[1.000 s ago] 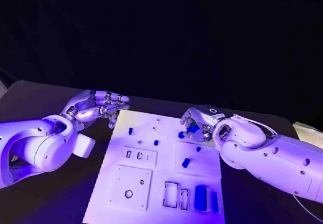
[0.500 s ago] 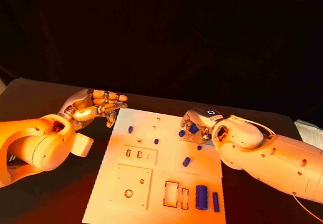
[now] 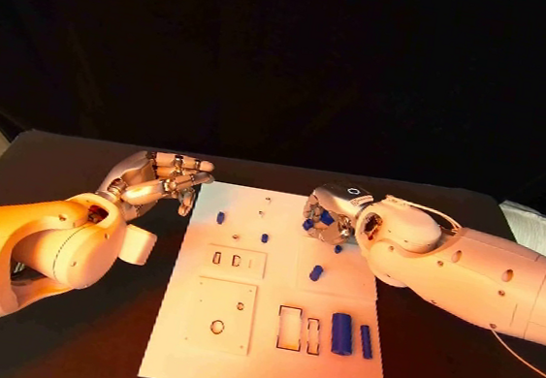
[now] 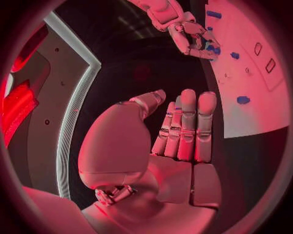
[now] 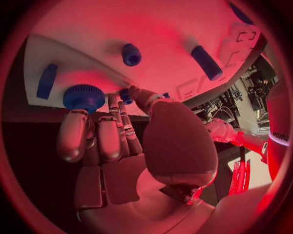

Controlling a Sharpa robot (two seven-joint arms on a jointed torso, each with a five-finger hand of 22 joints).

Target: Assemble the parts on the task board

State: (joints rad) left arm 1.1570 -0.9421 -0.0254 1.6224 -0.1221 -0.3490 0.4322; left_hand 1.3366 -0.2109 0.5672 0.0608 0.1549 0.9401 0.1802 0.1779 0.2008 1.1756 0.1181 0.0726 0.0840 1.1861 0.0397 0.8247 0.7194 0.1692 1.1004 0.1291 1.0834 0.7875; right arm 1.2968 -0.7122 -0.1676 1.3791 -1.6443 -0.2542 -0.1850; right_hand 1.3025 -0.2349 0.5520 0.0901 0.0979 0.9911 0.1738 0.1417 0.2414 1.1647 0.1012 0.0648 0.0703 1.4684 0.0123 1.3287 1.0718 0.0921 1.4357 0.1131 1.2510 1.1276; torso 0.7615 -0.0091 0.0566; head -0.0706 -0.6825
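Little has moved — right hand still fingers a ridged blue knob on the white task board, left hand empty.

The right hand reaches to the task board, fingertips touching a round blue knurled part; other blue parts stand nearby.

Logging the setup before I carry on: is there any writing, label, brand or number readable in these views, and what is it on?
None can be read.
The task board shows cut-outs and blue parts, with no printed text.
The left hand and right hand carry no legible marking.
A dark mark on a white arm at the rim of the right wrist view may be lettering, but it is too small and blurred to read.
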